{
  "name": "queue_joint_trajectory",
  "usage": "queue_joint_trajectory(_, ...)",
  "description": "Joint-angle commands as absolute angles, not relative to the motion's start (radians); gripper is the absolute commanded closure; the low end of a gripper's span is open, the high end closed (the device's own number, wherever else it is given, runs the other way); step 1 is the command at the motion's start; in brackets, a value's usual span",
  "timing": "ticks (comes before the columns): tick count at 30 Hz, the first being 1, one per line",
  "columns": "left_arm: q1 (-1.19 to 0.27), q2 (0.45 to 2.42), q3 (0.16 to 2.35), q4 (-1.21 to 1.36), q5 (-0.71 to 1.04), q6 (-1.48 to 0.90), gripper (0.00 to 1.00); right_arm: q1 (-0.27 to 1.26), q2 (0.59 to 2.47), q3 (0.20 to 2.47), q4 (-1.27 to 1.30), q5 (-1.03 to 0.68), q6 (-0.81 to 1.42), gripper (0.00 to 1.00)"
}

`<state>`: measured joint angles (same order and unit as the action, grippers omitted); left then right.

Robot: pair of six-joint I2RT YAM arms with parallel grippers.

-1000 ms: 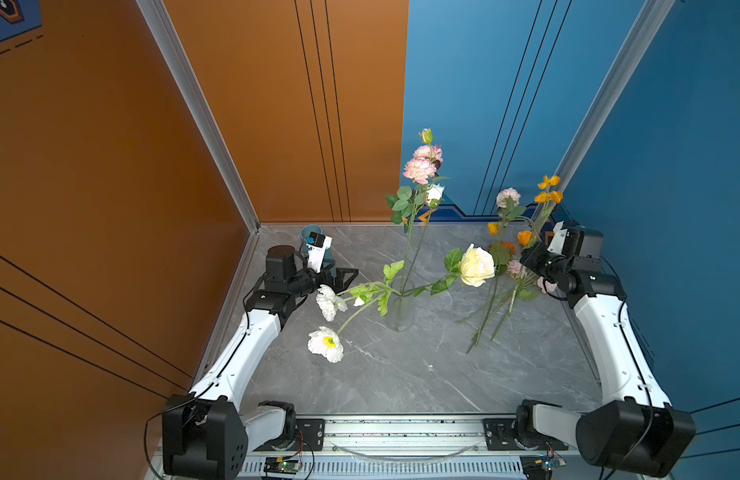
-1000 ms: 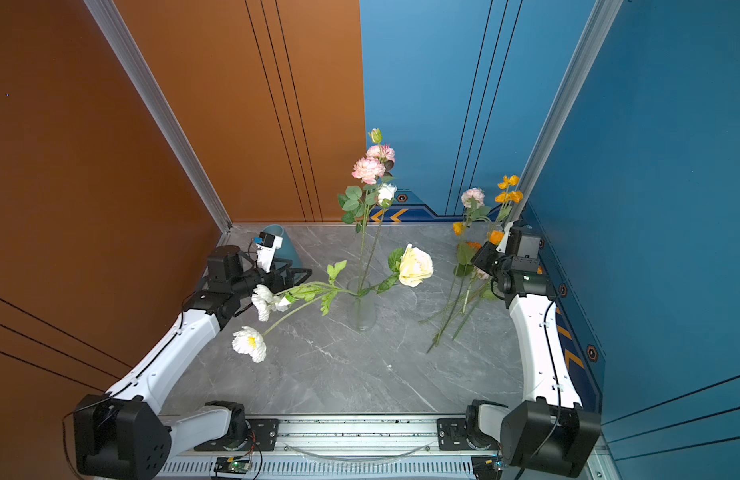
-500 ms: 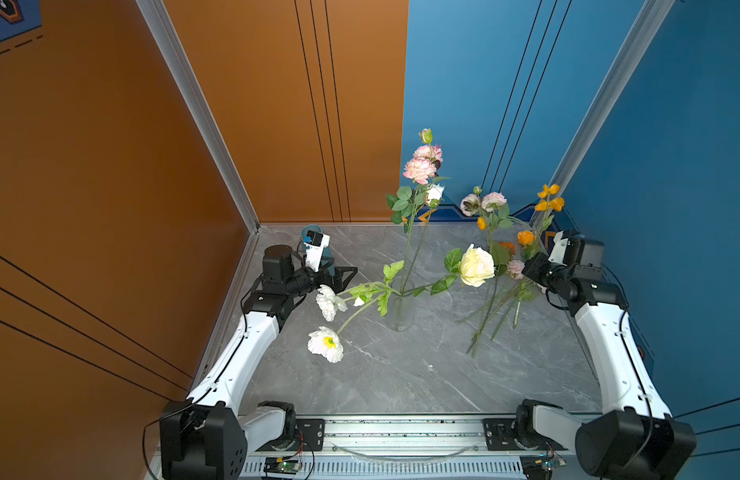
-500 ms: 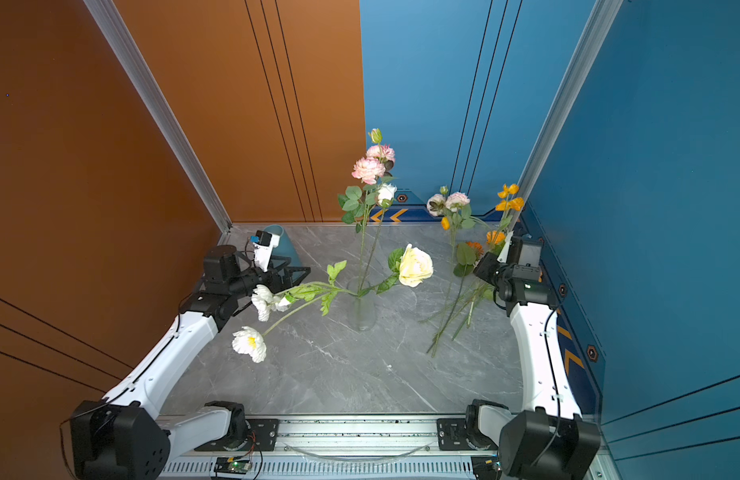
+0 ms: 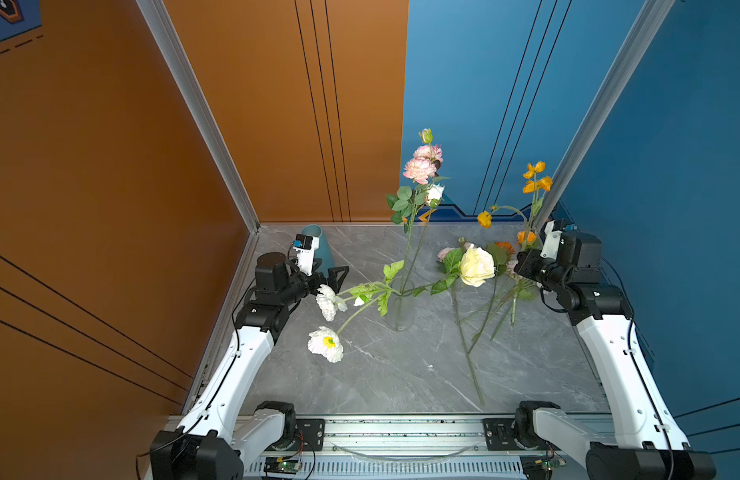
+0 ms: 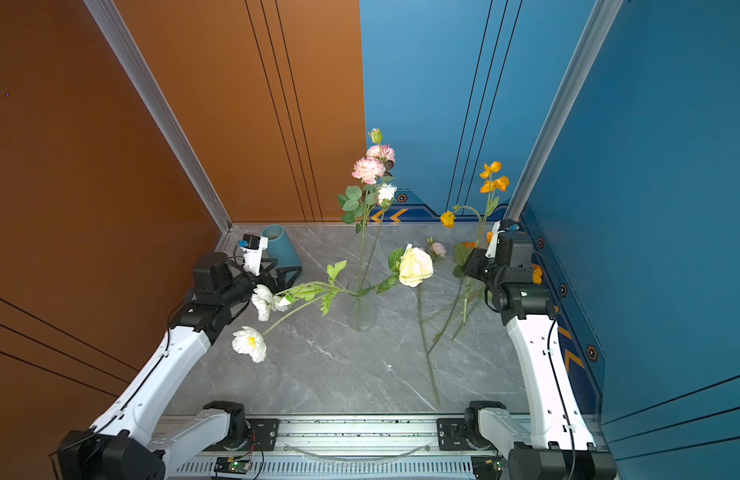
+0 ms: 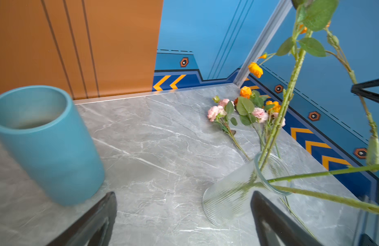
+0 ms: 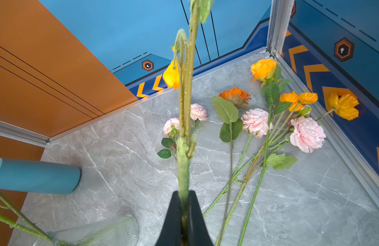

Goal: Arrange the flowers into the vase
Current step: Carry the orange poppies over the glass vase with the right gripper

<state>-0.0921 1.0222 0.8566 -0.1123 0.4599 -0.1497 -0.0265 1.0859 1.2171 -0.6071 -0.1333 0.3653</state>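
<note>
- The right hand [image 8: 183,192] is closed on an orange-bloomed stem [image 5: 535,183] and holds it above the right side of the desk [image 5: 380,374]. The stem stands nearly upright, with its orange blooms high against the blue wall and one yellow bloom drooping on a side shoot.
- The left hand [image 7: 183,193] is open and empty, with its jaws spread wide. It is raised above the left of the desk, between the teal cylinder [image 5: 320,249] and the glass vase [image 5: 401,309].
- The glass vase stands upright near the middle of the desk and already holds several of the flowers.
- In it, the pink ruffled blooms [image 5: 420,170] rise tall and almost straight.
- The cream rose [image 5: 477,266] leans out of it to the right.
- The white blooms [image 5: 326,344] with yellow centres droop out to the left. One of them hangs just beside the left hand.
- The loose flowers [image 8: 256,122], pink and orange, lie flat on the desk near the far right corner. Their stems cross one another below the right hand.
- One long stem lies apart from that heap, running toward the front edge of the desk.
- The teal cylinder stands open-topped in the far left corner with nothing in it.
</note>
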Motion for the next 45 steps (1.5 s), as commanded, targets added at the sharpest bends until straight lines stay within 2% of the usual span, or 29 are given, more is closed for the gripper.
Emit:
queue_joint_trajectory(1,-0.090,0.934,0.794,-0.263,0.365,-0.240,0.00,-0.021,1.050,1.263,-0.660,-0.125,0.335,1.00)
queue_joint_trajectory(5,-0.168,0.764,0.681,-0.280,0.343,-0.303,0.00,-0.010,1.001,1.263,-0.624,-0.165,0.353,1.00)
queue_joint_trajectory(8,-0.193,0.717,0.673,-0.301,0.436,-0.296,0.01,0.022,0.951,1.245,-0.526,-0.198,0.367,1.00)
queue_joint_trajectory(12,-0.197,0.732,0.694,-0.311,0.587,-0.254,0.02,0.081,0.879,1.179,-0.318,-0.113,0.369,1.00)
queue_joint_trajectory(17,-0.198,0.765,0.720,-0.311,0.577,-0.193,0.02,0.162,0.856,1.065,-0.039,-0.038,0.342,1.00)
queue_joint_trajectory(23,-0.198,0.842,0.776,-0.312,0.621,-0.112,0.02,0.320,0.804,0.882,0.363,0.079,0.203,1.00)
queue_joint_trajectory(27,-0.198,0.880,0.782,-0.304,0.663,-0.054,0.02,0.409,0.800,0.792,0.626,0.041,0.086,1.00)
queue_joint_trajectory(34,-0.195,0.851,0.761,-0.294,0.692,-0.028,0.02,0.530,0.852,0.825,0.699,0.016,-0.044,1.00)
queue_joint_trajectory(45,-0.195,0.839,0.737,-0.293,0.699,-0.015,0.02,0.483,1.079,0.866,0.882,-0.182,0.108,1.00)
